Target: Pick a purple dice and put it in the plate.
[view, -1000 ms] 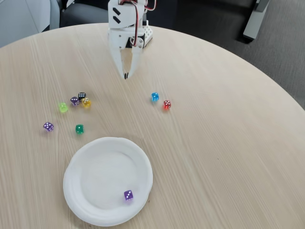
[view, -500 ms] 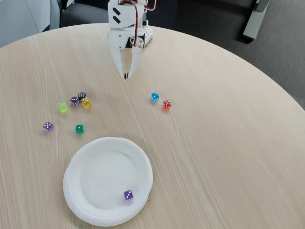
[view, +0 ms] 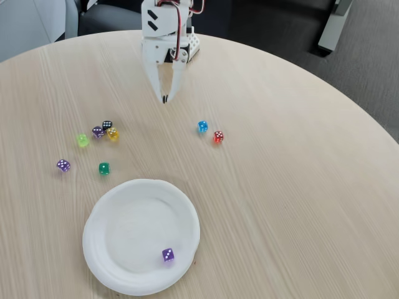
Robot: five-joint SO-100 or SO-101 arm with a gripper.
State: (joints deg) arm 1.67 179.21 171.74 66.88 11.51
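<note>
One purple dice (view: 168, 255) lies inside the white plate (view: 113, 205), near its front right rim. Another violet die (view: 63, 165) sits on the table at the left, left of a green die (view: 104, 168). A duller purple die (view: 98, 132) sits in the small cluster further back. My white gripper (view: 164, 98) hangs at the back of the table, pointing down, its fingers closed together with nothing between them, far from all the dice.
A black die (view: 107, 125), a yellow die (view: 113, 133) and a lime die (view: 83, 140) sit in the left cluster. A blue die (view: 202, 126) and a red die (view: 218, 136) lie mid-table. The round table's edge curves along the right and back.
</note>
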